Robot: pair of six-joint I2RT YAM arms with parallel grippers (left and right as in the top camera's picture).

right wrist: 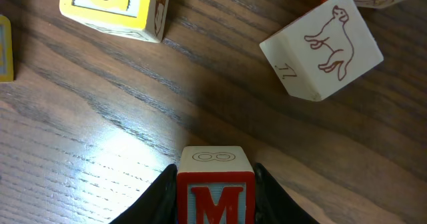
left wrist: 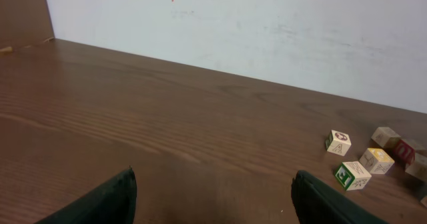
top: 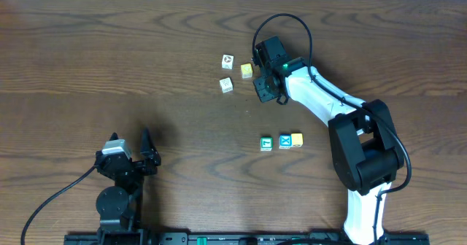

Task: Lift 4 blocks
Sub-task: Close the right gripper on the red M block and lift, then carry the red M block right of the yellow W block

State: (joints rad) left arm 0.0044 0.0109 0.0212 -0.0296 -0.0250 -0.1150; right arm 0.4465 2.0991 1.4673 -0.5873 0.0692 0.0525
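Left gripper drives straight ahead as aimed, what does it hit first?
Way looks free: the open left gripper points over bare brown wooden table toward the white wall. The pale wooden letter cubes lie right of that line; depth is hard to judge.

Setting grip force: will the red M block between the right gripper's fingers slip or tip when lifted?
Probably stiff: the red M block looks like solid painted wood. Its flat sides against the right gripper should resist tipping; the smooth paint might slip.

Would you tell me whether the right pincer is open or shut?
Shut: the right pincer has both fingers against the sides of the red M block.
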